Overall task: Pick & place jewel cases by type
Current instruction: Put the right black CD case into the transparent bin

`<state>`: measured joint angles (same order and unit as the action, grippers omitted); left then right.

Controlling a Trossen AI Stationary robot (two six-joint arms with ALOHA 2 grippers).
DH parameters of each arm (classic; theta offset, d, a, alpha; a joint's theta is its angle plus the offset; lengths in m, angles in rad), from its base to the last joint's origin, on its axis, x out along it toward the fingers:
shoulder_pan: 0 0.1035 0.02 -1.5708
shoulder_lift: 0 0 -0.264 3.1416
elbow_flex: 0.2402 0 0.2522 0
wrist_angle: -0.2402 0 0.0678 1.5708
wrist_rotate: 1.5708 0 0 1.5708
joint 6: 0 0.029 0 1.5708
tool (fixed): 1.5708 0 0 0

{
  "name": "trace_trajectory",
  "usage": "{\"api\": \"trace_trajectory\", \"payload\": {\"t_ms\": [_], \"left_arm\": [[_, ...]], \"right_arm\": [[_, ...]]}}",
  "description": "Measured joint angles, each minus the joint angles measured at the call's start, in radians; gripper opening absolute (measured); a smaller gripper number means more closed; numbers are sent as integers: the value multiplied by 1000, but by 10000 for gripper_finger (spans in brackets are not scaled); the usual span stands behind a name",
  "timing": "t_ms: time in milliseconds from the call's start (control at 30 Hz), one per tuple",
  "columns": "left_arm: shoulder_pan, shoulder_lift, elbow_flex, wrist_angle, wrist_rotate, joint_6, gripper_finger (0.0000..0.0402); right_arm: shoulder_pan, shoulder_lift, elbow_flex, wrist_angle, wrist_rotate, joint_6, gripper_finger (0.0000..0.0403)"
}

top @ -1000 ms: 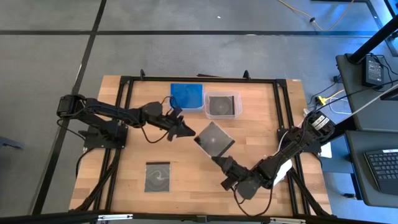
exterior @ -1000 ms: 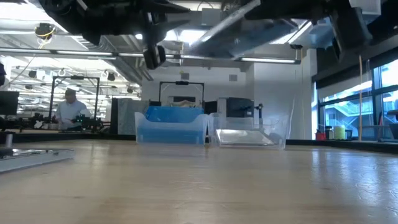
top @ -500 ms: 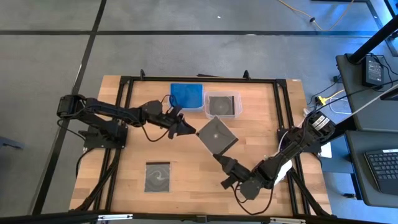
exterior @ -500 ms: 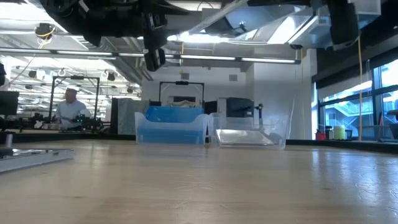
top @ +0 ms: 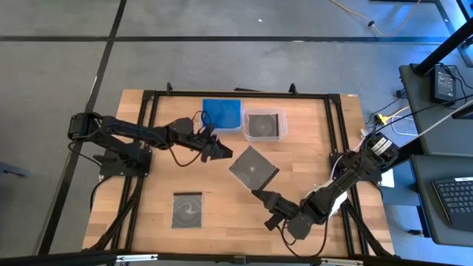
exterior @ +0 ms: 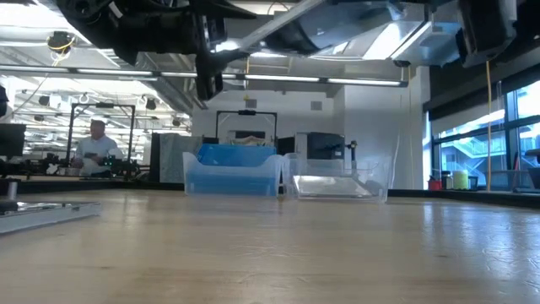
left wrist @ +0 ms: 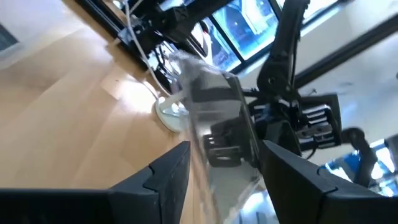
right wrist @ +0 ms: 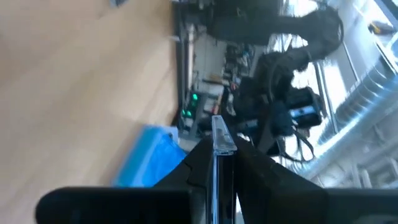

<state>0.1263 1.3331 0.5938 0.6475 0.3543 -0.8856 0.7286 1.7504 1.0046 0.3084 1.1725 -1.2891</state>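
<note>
A dark grey jewel case (top: 253,168) hangs above the middle of the table, with my right gripper (top: 260,195) shut on it from the near side. My left gripper (top: 224,153) stands open at the case's left corner. Its two fingers flank the case's edge (left wrist: 217,137) with a gap on each side. Another grey jewel case (top: 187,210) lies flat on the table near the front left. At the far edge, a tub (top: 222,113) holds blue cases and a clear tub (top: 264,124) holds a dark one. My right gripper pinches the jewel case's near corner (top: 256,189) between its two fingers, one on each flat face. The case's thin edge (right wrist: 217,134) sticks out from between the fingers. The fingers come roughly level from the table's near right. The case is lifted clear of the table.
The two tubs (exterior: 232,173) (exterior: 337,177) stand side by side at the far edge. A black frame (top: 148,133) runs along the table's sides. A white round thing (left wrist: 168,112) sits by the right arm's base. Bare wood lies between the flat case and the tubs.
My left gripper has opened around the jewel case's left corner, staying where it was. The case remains in my right gripper, which has rolled a little and tipped the case, still clear of the table.
</note>
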Motion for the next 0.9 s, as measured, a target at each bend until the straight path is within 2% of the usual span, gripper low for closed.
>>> {"api": "trace_trajectory", "payload": {"t_ms": [167, 433, 733, 900], "left_arm": [[-33, 0, 0, -9, 14, 58, 186], [-47, 0, 0, -18, 12, 51, 185], [-2, 0, 0, -15, 45, -1, 185], [13, -1, 0, 42, 102, -2, 185]], "right_arm": [[-31, 0, 0, 28, -15, -55, 52], [-39, 0, 0, 95, -24, -156, 52], [-38, 0, 0, 94, -18, -127, 52], [-37, 0, 0, 93, 38, -134, 52]]}}
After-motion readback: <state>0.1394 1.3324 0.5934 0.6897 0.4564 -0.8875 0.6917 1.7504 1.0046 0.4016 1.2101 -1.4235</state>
